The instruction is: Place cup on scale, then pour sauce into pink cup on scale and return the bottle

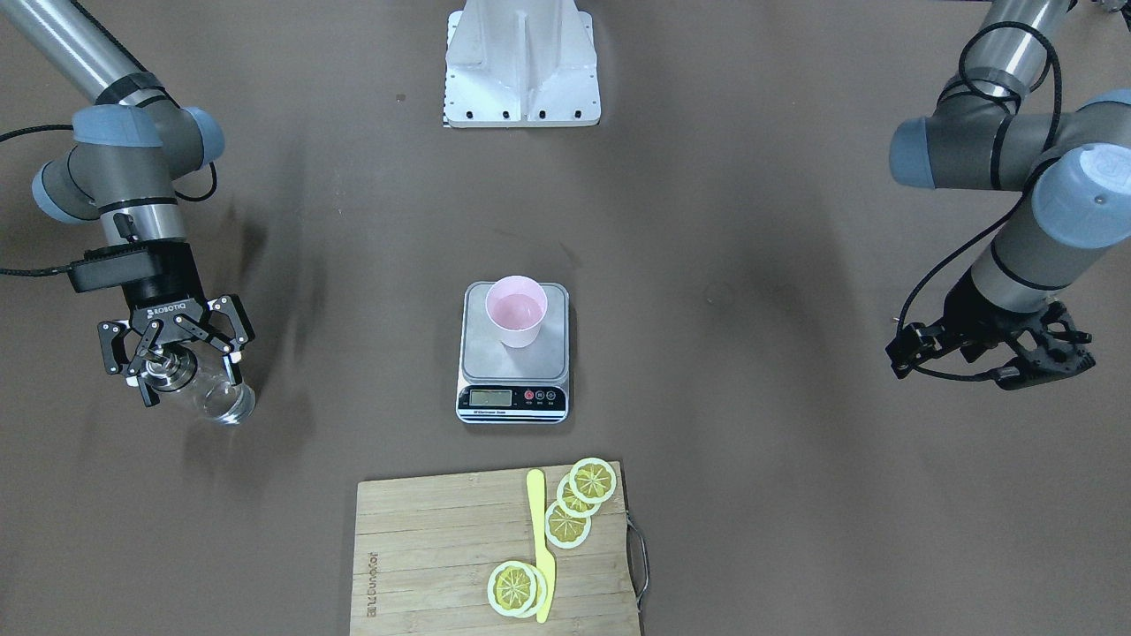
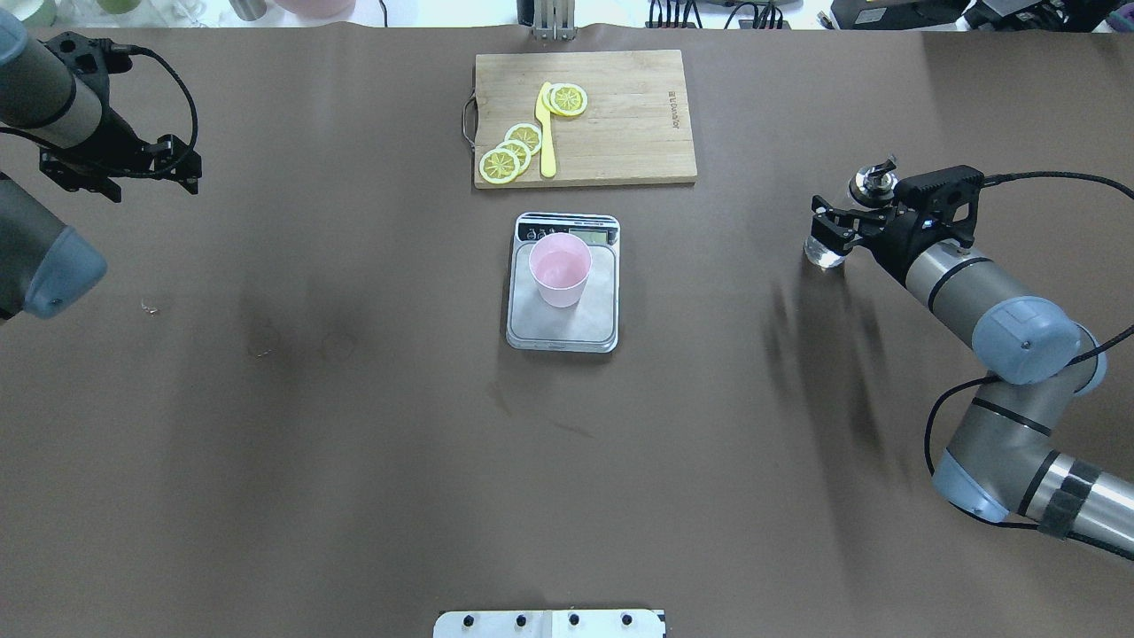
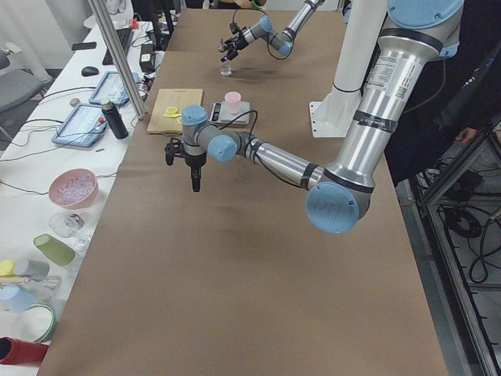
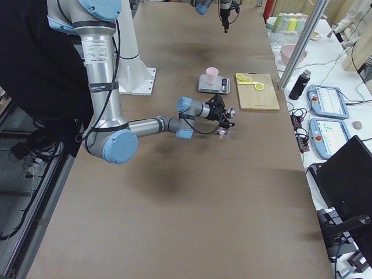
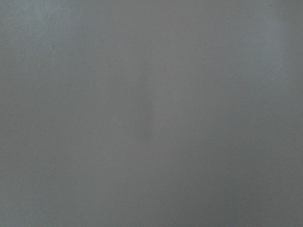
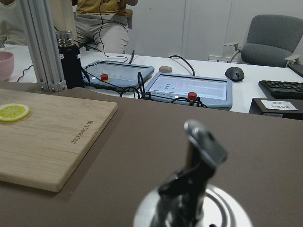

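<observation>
At the far left the left gripper [image 3: 195, 180] hangs over the table [image 2: 354, 399], pointing straight down and well apart from everything else. In the left side view its fingers are wide open with nothing between them, and its wrist view is plain grey. In the middle, at the table's far side, lies a wooden board [image 2: 620, 133]. Three overlapping lemon slices [image 2: 500, 166] lie near its left end, a yellow knife [image 2: 547, 133] lies just beside them, and two more slices lie by the knife's far end. Just on the near side of the board sits the scale [image 2: 567, 332], its display end toward the board. The cup [image 2: 560, 270] stands upright on its platform, near the middle, mouth up. To the right, well apart from the scale, the bottle [image 2: 824, 252] stands upright on the table. The right gripper [image 1: 185, 375] reaches to it from the side, slanting down. Its fingers are spread to either side of the neck, wider than the glass, and do not appear to clamp it. In the right wrist view the silver pourer [image 6: 203, 142] rises close at the bottom edge.
</observation>
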